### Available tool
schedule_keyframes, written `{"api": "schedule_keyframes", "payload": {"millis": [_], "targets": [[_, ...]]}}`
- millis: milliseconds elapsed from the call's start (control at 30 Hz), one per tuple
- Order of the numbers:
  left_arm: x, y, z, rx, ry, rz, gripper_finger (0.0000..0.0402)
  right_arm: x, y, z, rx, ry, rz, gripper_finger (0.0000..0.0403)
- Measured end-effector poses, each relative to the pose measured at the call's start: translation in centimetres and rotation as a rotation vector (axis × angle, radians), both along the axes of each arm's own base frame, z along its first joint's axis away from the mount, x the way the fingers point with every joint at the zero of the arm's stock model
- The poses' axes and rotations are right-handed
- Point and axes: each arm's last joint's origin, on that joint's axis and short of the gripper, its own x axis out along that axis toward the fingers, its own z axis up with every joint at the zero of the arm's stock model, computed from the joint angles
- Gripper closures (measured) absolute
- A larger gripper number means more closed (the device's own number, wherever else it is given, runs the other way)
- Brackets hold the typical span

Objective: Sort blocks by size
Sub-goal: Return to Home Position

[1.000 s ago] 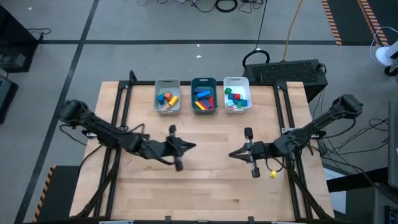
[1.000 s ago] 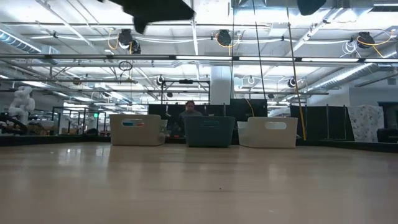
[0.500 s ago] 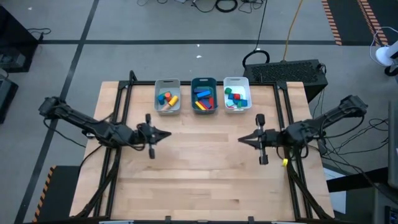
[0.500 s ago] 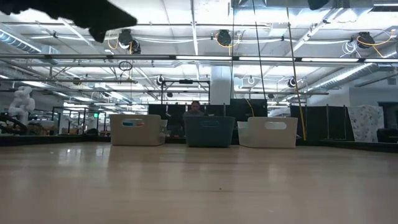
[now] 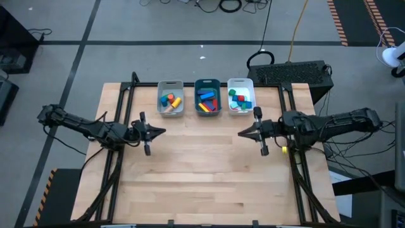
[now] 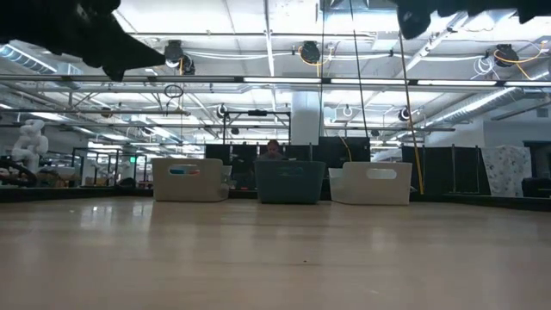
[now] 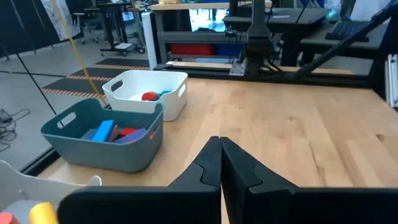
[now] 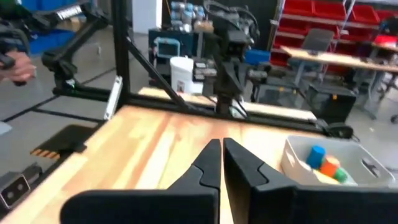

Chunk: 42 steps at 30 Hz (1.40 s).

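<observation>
Grey tray, teal tray, white tray (blocks seemingly multicoloured).

Left gripper and right gripper — jaws closed, pointing inward.

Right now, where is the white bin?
In the high view, the white bin sits at the far edge of the table, rightmost in the row, just beside the teal bin.

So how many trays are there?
3, in a row at the far edge of the table: a grey tray on the left, a teal tray in the middle, a white tray on the right. None looks hidden.
</observation>
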Motion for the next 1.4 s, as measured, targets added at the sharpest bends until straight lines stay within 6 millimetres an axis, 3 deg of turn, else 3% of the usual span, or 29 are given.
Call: {"api": "schedule_keyframes", "payload": {"millis": [333,433,600,733,1133,1400], "targets": [[-2.0,0.5,-0.2,-0.074,-0.017,0.009,0.0401,-3.4,-0.7,0.9,0.047,-0.032,-0.025,0.0403],[-2.5,0.7,-0.1,-0.078,-0.028,0.009,0.0401,-4.3,-0.8,-0.6,0.089,-0.072,-0.029,0.0403],[-3.0,0.8,0.2,-0.086,-0.06,0.007,0.0398,-5.5,-0.9,-4.7,0.172,-0.122,-0.047,0.0403],[-3.1,0.8,0.2,-0.086,-0.059,0.008,0.0387,-6.6,-1.0,-6.4,0.214,-0.206,-0.039,0.0403],[-4.3,1.2,-1.2,-0.118,-0.065,0.017,0.0382,-8.9,-1.2,-7.6,0.225,-0.192,-0.042,0.0403],[-5.1,1.4,-2.9,-0.149,-0.131,0.015,0.0382,-9.1,-1.2,-8.5,0.209,-0.161,-0.046,0.0403]]}}
